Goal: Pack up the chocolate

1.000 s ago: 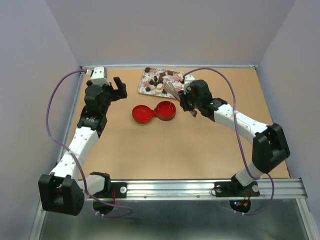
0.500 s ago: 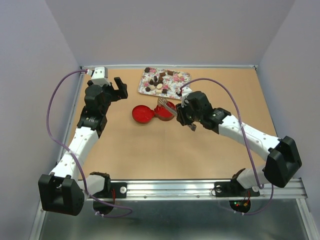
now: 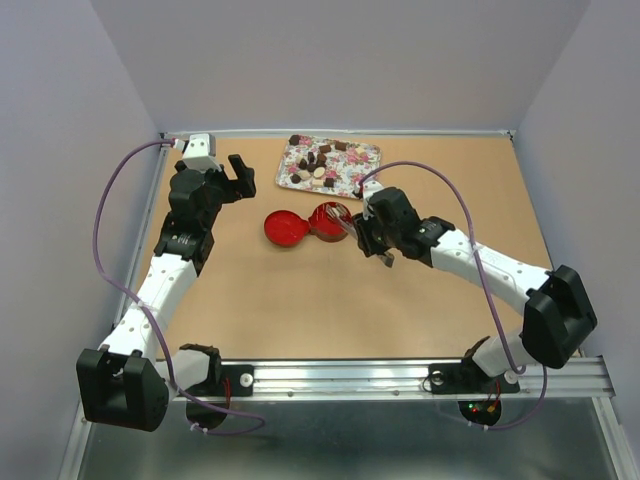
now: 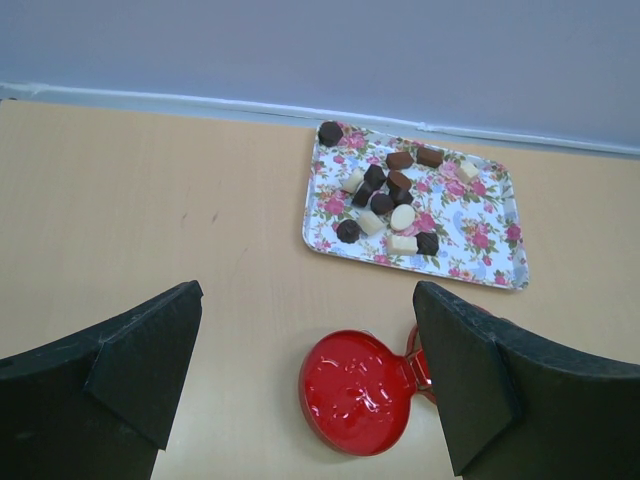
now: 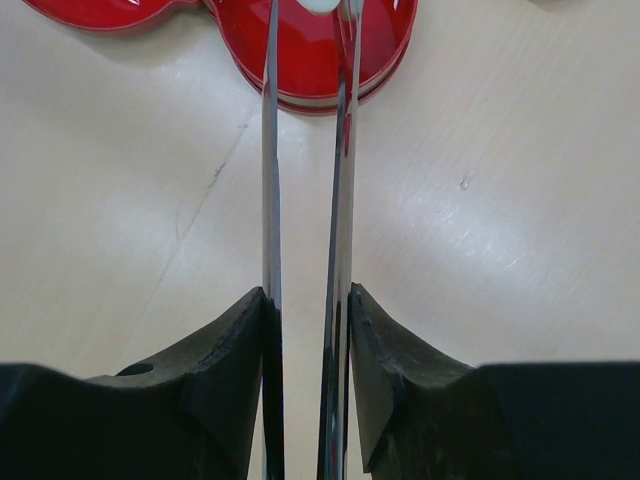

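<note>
The chocolate point(image 3: 318, 166) lies as several small dark, brown and cream pieces point(image 4: 385, 195) on a flowered tray point(image 3: 362, 160). In front of the tray a round red tin point(image 3: 330, 222) lies open, its lid point(image 3: 284, 228) flat beside it. My right gripper point(image 3: 368, 228) is shut on long metal tongs point(image 5: 270, 150) whose tips reach over the tin point(image 5: 310, 50). A cream-white piece point(image 5: 318, 5) shows between those tips at the frame's top edge. My left gripper point(image 3: 240, 172) hangs open and holds nothing, left of the tray, looking out across the table.
The tray's rim point(image 4: 505, 270) sits close to the back wall of the wooden table. Purple cables loop off both arms. A metal rail with the arm bases runs along the near edge.
My right arm has swung from the tray toward the near edge, carrying the tongs to the red tin. The tongs' arms now stand slightly apart. The left arm has not moved.
</note>
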`<action>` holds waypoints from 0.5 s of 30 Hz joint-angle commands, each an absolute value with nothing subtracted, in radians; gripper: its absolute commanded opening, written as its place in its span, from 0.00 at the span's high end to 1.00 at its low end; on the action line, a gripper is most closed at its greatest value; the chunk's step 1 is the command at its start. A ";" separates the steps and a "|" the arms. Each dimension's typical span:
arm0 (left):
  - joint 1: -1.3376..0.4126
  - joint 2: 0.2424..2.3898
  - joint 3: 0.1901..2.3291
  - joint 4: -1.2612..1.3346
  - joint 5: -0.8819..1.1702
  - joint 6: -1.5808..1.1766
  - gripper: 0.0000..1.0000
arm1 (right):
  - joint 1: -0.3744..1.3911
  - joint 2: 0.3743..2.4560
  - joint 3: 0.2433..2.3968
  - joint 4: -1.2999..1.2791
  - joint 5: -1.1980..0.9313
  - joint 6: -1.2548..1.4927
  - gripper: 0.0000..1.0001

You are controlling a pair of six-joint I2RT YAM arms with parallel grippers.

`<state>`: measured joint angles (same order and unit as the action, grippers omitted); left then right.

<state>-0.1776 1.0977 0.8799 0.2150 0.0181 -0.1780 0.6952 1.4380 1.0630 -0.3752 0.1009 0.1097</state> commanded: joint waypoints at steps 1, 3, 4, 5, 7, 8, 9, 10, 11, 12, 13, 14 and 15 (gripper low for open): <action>-0.184 1.083 0.940 0.242 0.028 -0.181 0.01 | 0.704 1.453 1.095 -0.354 0.121 0.107 0.56; -0.183 1.086 0.942 0.241 0.028 -0.181 0.01 | 0.703 1.456 1.100 -0.353 0.123 0.103 0.55; -0.183 1.086 0.942 0.242 0.029 -0.181 0.01 | 0.704 1.456 1.103 -0.351 0.124 0.103 0.54; -0.184 1.088 0.942 0.242 0.029 -0.179 0.01 | 0.704 1.459 1.104 -0.353 0.126 0.101 0.54; -0.184 1.091 0.943 0.247 0.035 -0.181 0.01 | 0.704 1.463 1.112 -0.353 0.129 0.106 0.53; -0.184 1.094 0.945 0.247 0.037 -0.179 0.01 | 0.704 1.463 1.114 -0.353 0.127 0.104 0.53; -0.184 1.094 0.945 0.247 0.040 -0.181 0.01 | 0.704 1.465 1.117 -0.353 0.126 0.107 0.53; -0.184 1.094 0.945 0.247 0.038 -0.183 0.01 | 0.704 1.466 1.123 -0.353 0.126 0.107 0.53; -0.184 1.097 0.946 0.247 0.040 -0.181 0.01 | 0.704 1.463 1.126 -0.351 0.124 0.107 0.53; -0.184 1.095 0.946 0.250 0.040 -0.181 0.01 | 0.704 1.463 1.129 -0.353 0.127 0.106 0.53; -0.183 1.098 0.948 0.250 0.038 -0.181 0.01 | 0.704 1.460 1.132 -0.353 0.129 0.106 0.53; -0.184 1.100 0.948 0.250 0.040 -0.183 0.01 | 0.703 1.460 1.138 -0.353 0.132 0.103 0.53; -0.183 1.101 0.950 0.250 0.040 -0.183 0.01 | 0.704 1.460 1.147 -0.353 0.147 0.101 0.53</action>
<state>-0.1776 1.0988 0.8944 0.2127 0.0261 -0.1783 0.6952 1.4670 1.0649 -0.3767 0.1101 0.1093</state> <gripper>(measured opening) 0.985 0.471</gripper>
